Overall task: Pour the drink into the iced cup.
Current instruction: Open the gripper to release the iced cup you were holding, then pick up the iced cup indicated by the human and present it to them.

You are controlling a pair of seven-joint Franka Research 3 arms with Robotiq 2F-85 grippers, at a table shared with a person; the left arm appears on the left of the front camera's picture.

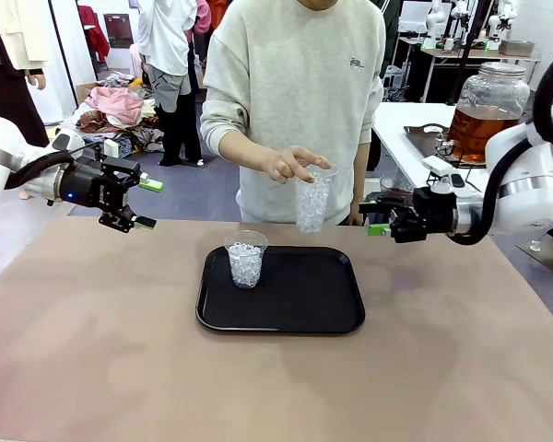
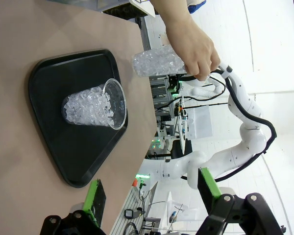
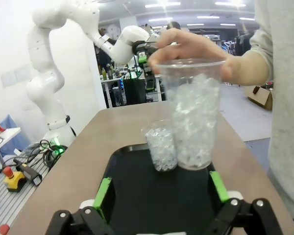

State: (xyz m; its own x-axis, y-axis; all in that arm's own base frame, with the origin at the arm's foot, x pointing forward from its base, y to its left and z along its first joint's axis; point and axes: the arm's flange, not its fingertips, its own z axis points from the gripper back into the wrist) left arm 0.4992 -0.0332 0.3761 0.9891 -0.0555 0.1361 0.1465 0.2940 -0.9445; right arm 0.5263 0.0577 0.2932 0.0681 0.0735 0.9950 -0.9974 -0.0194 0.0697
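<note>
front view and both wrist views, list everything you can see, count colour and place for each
table: 1, tan cover, under the tray
tray: 1, black, middle of the table
cup on tray: 1, clear, full of ice, upright on the tray's left part
held cup: 1, clear, full of ice, in the air beyond the tray's far edge
jar of drink: 1, clear glass with amber liquid, side table at far right
person's hand: 1, gripping the held cup's rim from above
left tool: 1, black with green pads, open, above the table's left side
right tool: 1, black with green pads, open, right of the held cup, apart from it
</note>
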